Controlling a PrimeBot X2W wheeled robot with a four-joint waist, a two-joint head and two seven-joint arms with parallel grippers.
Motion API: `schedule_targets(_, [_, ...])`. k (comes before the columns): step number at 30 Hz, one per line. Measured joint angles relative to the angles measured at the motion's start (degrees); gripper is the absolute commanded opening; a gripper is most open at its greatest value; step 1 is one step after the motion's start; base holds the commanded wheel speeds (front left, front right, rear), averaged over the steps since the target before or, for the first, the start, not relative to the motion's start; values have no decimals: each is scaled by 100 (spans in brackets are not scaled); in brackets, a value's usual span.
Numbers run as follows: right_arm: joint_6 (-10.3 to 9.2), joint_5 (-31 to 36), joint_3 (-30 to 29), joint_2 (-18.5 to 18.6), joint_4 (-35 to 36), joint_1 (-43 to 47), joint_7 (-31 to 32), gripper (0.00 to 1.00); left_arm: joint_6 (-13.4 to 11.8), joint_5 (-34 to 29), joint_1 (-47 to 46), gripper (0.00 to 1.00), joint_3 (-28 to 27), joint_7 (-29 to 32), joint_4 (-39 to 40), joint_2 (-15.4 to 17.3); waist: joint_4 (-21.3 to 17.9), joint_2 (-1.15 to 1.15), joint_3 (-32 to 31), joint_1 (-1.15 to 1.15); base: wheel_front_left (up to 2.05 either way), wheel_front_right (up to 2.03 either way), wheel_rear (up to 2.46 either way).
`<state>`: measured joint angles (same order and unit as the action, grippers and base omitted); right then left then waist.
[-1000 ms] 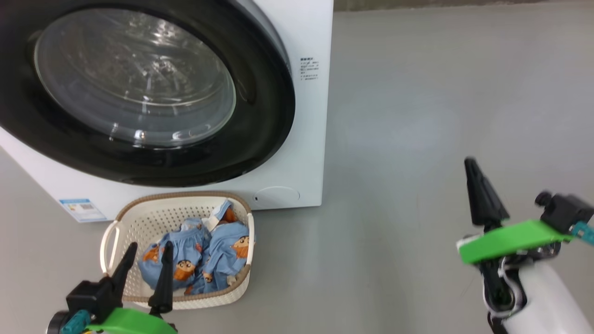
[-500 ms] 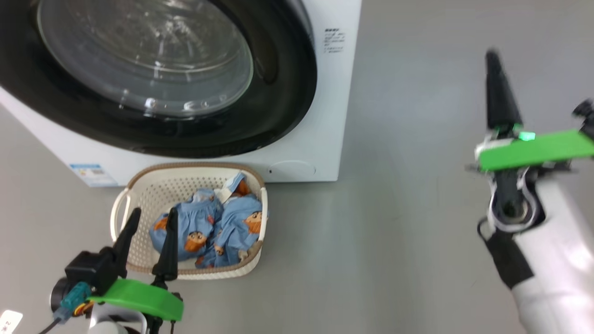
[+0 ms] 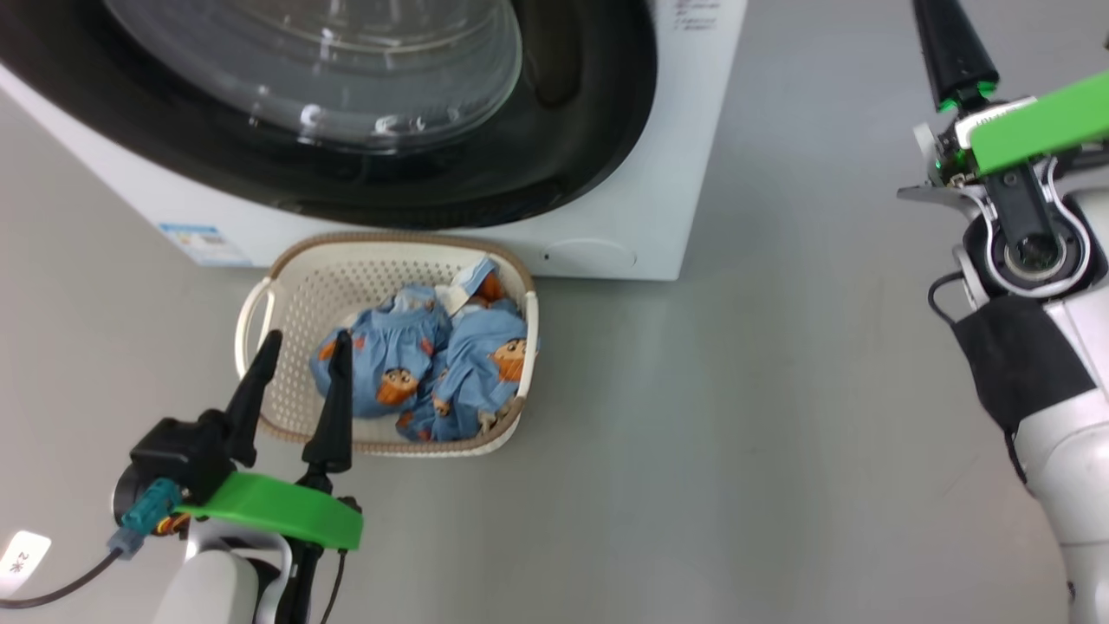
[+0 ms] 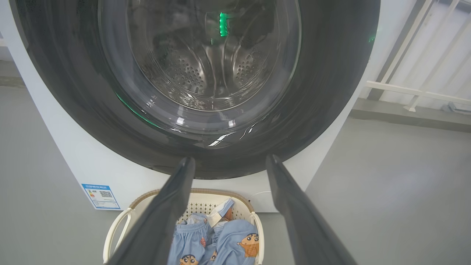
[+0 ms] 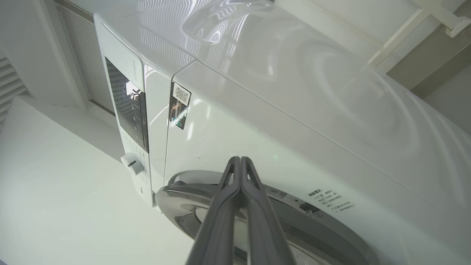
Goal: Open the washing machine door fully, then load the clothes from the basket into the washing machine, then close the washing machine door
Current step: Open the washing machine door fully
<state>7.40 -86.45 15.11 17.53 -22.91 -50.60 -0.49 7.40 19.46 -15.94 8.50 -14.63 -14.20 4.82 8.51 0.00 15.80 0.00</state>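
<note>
Holding the left gripper [image 3: 308, 338] low at the near left, with both fingers spread wide and gripping nothing, pointing forward over the near rim of the basket [image 3: 286, 286]. Looking just past those tips at the clothes [image 3: 433, 364], lying bunched in the basket's right half, untouched. Finding the basket sitting on the floor [image 3: 736, 433] close against the foot of the washing machine [image 3: 676, 191], below the lower curve of the washing machine door [image 3: 485, 182]. Seeing that door lying flat against the front, apparently shut, with the drum [image 4: 184, 70] showing through it in the left wrist view; judging the opening step as not yet done.

Moving farther and rightward: finding the right gripper [image 3: 949, 35] raised off the machine's right corner and apart from it, with fingers pressed together on nothing. Pointing, in the right wrist view, up toward the door's rim and the machine's front beside it.

Reading the dark recess [image 3: 554, 78] on the door's right side as the likely pull point, while not being able to tell the hinge side. Judging the right arm as better placed than the left, placing the door leftward and ahead of its closed tips. Expecting to need a hook behind that right edge and a swing outward above the basket.
</note>
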Motion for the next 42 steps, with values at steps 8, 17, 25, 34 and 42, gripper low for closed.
schedule_targets(8, [0, -474, 276, 164, -408, -585, 1259, 0, 0, 54, -218, 100, 66, 0, 75, -53, 197, 0, 388, 0, 0, 0, 0])
schedule_targets(17, [0, -691, 330, 221, -800, -1276, 2210, 0, 0, 104, -450, 100, 199, 0, 188, -143, 341, 0, 797, 0, 0, 0, 0])
schedule_targets(25, [0, -670, 421, 199, -1073, -1831, 2631, 0, 0, 213, -672, 100, 359, 0, 245, -203, 502, 0, 1153, 0, 0, 0, 0])
schedule_targets(34, [0, -573, 497, 134, -1341, -2218, 2870, 0, 0, 310, -779, 100, 449, 0, 270, -261, 740, 0, 1418, 0, 0, 0, 0])
schedule_targets(42, [0, -480, 577, 127, -1421, -2466, 2910, 0, 0, 358, -860, 100, 524, 0, 287, -303, 870, 0, 1549, 0, 0, 0, 0])
